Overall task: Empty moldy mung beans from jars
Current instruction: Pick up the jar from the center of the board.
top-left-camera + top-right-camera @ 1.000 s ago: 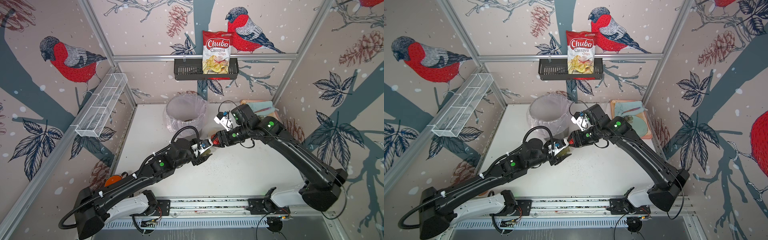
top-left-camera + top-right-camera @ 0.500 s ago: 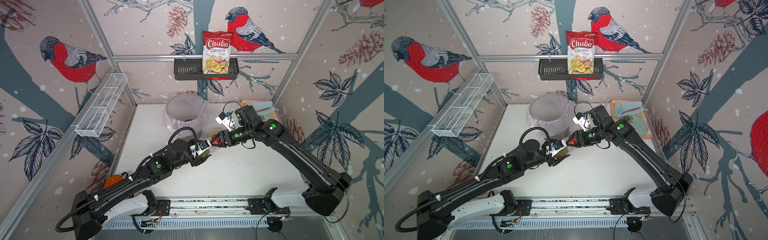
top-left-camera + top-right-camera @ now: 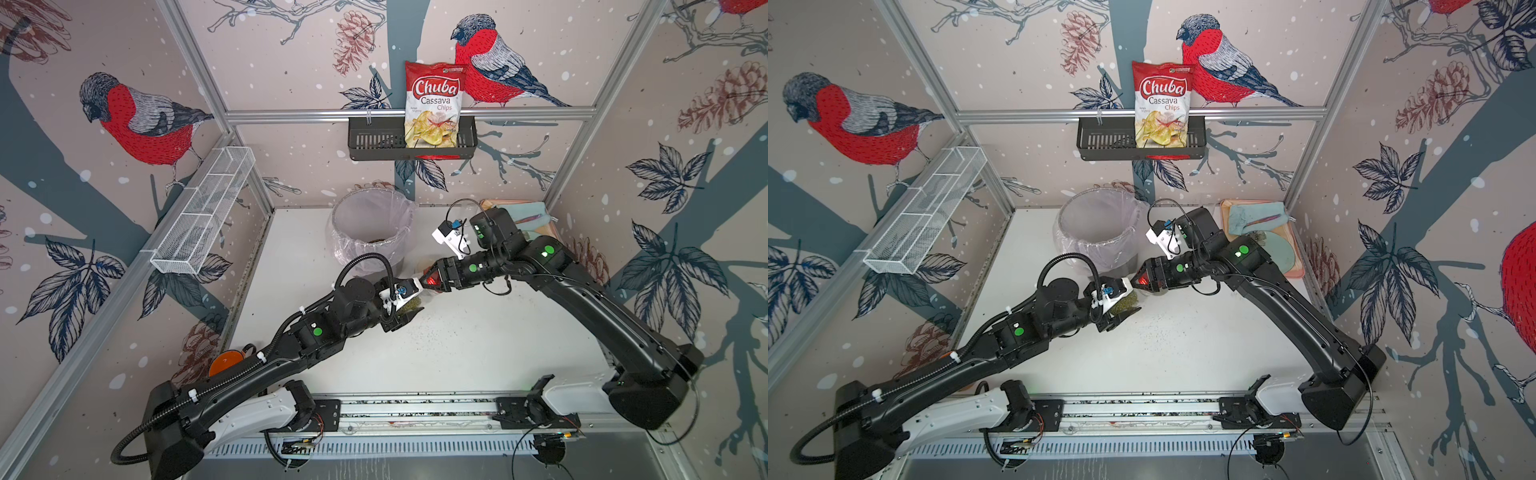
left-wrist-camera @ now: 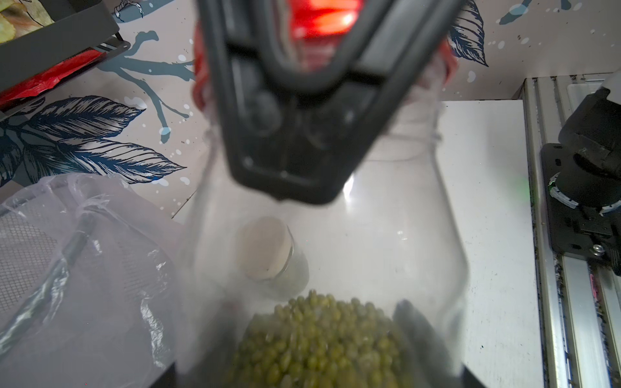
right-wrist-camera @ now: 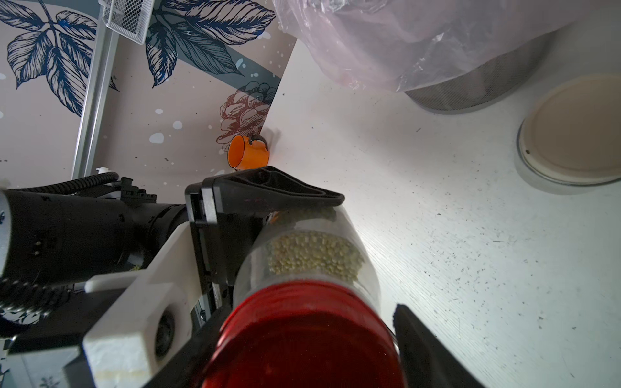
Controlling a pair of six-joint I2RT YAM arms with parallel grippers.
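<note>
A clear jar (image 3: 412, 302) (image 3: 1128, 303) lies tilted above the table's middle, my left gripper (image 3: 405, 311) (image 4: 312, 336) shut on its body. Olive-green mung beans (image 4: 322, 339) (image 5: 316, 257) fill its lower end. Its shiny red lid (image 5: 302, 339) (image 3: 430, 280) sits on the mouth. My right gripper (image 5: 309, 339) (image 3: 1144, 280) is open around that lid, and a strip of table shows between the lid and one finger (image 5: 423, 339). A second jar with a beige lid (image 5: 571, 127) (image 4: 265, 248) stands on the table beside the bin.
A grey bin with a clear liner (image 3: 353, 216) (image 3: 1075, 216) stands at the back, just behind the grippers. An orange cup (image 5: 247, 156) lies by the left wall. A tray (image 3: 1296, 266) with a cloth is at the back right. Dark specks dot the white table.
The right gripper's jaws have spread apart from the red lid they were clamping. The left gripper has kept its hold on the jar.
</note>
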